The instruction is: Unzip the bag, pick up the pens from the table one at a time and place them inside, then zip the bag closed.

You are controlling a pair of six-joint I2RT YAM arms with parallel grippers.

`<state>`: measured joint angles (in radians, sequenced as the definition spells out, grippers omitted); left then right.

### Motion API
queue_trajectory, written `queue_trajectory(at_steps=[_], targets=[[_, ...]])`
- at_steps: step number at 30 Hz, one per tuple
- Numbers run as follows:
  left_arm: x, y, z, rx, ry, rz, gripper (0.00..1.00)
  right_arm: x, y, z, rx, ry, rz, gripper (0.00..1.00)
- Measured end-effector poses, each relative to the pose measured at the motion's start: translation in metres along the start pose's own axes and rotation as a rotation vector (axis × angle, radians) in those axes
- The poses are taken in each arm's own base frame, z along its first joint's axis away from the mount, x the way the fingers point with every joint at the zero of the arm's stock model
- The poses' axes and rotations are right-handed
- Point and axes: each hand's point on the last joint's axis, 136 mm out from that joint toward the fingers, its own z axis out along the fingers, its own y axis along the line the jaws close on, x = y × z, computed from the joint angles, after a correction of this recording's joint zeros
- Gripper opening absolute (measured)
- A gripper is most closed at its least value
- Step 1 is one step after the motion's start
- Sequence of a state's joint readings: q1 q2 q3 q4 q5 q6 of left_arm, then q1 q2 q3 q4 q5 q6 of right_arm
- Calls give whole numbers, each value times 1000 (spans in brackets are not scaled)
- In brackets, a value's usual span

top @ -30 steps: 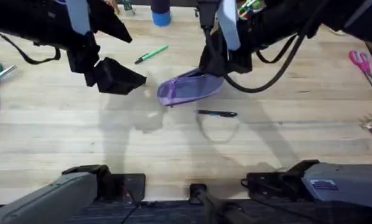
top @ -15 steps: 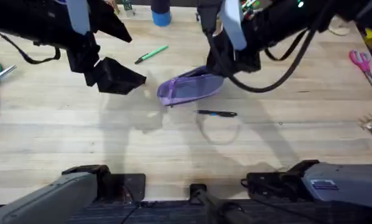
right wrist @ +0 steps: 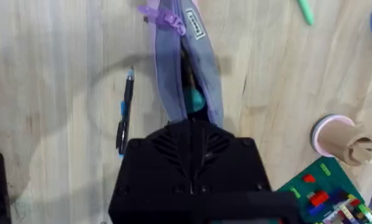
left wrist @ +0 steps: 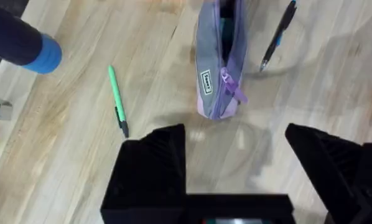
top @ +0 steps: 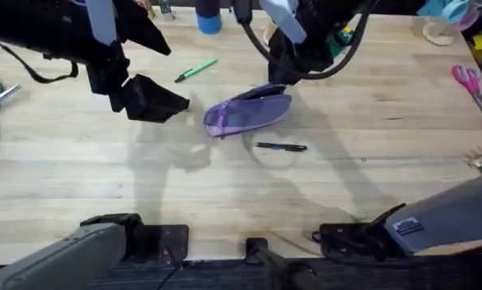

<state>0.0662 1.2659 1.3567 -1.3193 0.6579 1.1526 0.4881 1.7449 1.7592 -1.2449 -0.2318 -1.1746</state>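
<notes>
Bag (top: 247,113) lies unzipped mid-table (top: 225,185), long axis slanting. Left gripper (left wrist: 236,155) gapes wide just off the zipper-pull end; green pen (top: 196,69) nearer it, dark pen (top: 280,147) beside bag. Right gripper (right wrist: 189,134) over far end, jaws unclear.

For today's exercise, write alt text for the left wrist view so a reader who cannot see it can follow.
A lilac pencil pouch lies unzipped on a pale wooden table, with a green pen on one side and a dark pen on the other. The left gripper hovers open near the pouch's zipper-pull end.
</notes>
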Motion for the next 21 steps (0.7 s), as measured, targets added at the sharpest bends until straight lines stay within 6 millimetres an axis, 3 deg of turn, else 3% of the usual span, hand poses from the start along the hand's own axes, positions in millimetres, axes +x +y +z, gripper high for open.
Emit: queue_trajectory(at_steps=[10,21], targets=[[0,0,0,1,0,-1,995,-5,-6,9,1,0,-27,29],[0,0,0,1,0,-1,995,-6,2,58,-128,45,-38,30]])
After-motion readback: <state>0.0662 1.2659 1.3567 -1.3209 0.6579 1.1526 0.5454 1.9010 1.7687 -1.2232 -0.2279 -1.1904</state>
